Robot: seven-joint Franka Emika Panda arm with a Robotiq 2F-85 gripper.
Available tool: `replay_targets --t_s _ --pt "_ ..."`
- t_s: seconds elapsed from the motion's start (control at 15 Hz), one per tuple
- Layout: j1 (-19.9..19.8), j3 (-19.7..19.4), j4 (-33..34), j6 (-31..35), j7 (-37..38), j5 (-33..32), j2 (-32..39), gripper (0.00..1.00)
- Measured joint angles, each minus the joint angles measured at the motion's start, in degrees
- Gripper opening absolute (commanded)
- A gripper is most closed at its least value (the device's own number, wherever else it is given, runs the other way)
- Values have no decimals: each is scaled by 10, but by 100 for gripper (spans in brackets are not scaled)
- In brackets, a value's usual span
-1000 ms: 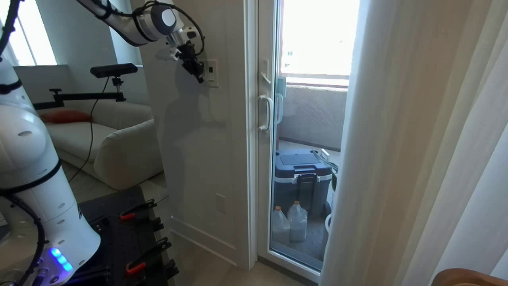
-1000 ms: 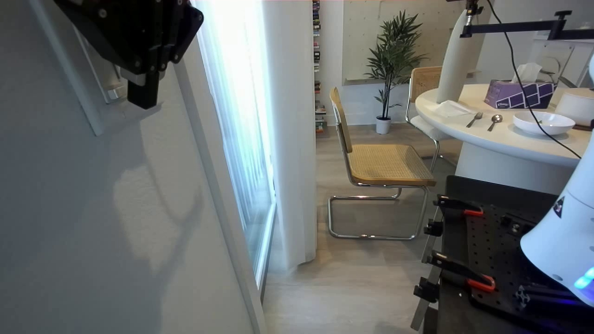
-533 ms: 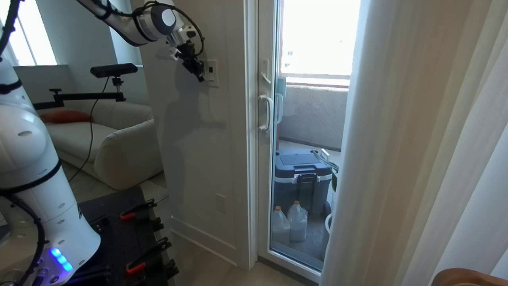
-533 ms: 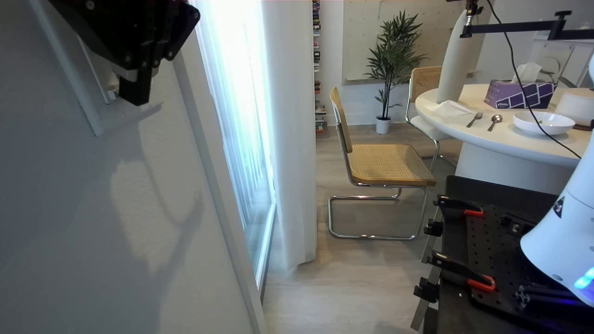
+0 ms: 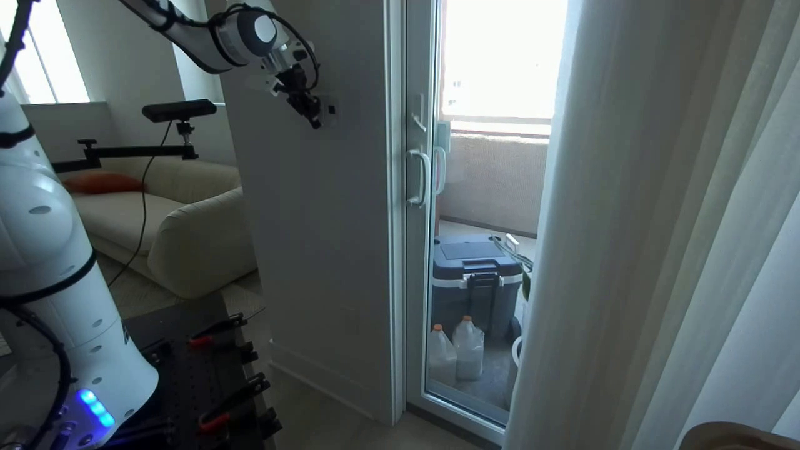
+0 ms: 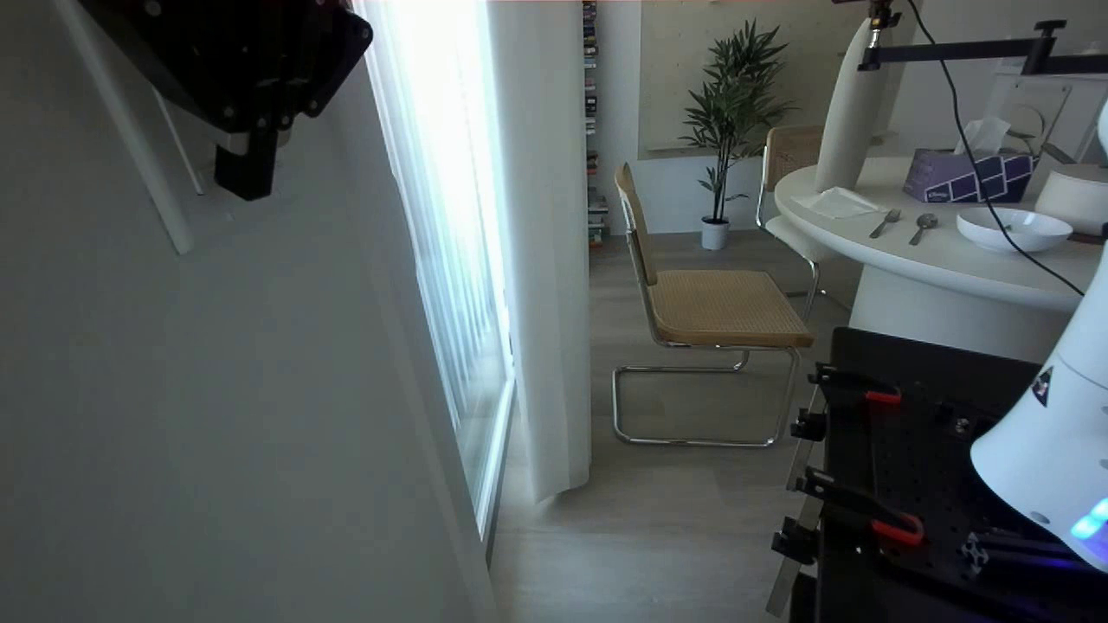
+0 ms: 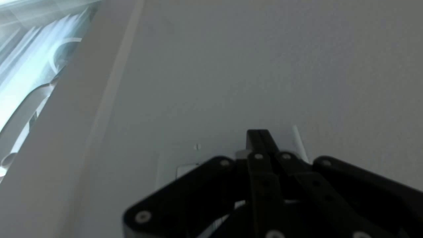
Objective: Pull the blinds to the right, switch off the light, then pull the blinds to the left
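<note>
**Clenched claw [image 5: 316,122] beside switch plate [image 5: 332,110]**

In an exterior view, the claw, jaws together, is just beside the switch plate, contact unclear; next stands the white-framed glass door [image 5: 417,262], then the blinds [image 5: 650,219] hang pleated at right.

white blinds [image 5: 650,225], vertical pleats, partly hiding glass door [image 5: 417,262], pale wall switch [image 5: 332,111], dark-centred

The pale table [image 6: 926,253] bears fork [image 6: 885,223], spoon [image 6: 924,227], bowl [image 6: 980,234] and tissue box [image 6: 939,182].
</note>
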Motion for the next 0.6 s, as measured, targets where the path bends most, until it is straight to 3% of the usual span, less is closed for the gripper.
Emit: replay_targets --t_s 0.53,0.6 --pt "8 2 2 -3 19 -6 4 0" --pt "8 2 7 -25 20 -19 4 26"
